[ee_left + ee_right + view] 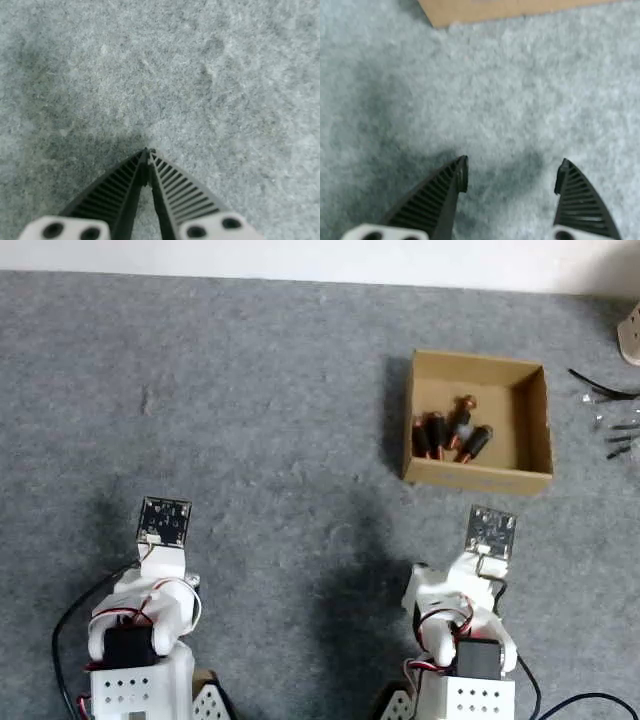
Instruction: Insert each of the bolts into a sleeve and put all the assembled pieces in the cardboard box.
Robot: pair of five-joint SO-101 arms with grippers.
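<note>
The cardboard box [530, 415] stands at the back right of the grey felt table, and several black sleeves with copper bolts [452, 433] lie inside it. Its near wall [510, 9] edges into the right wrist view. My right gripper [512, 172] is open above bare felt, a short way in front of the box, with nothing between its fingers. My left gripper [148, 152] is shut with its tips touching over bare felt, holding nothing. In the high view both arms [150, 610] [465, 615] sit folded back at the near edge.
Black cable ties and small bits [612, 420] lie at the far right edge beyond the box. A pale object [630, 335] pokes in at the right edge. Grey felt [250, 420] covers the table around the box.
</note>
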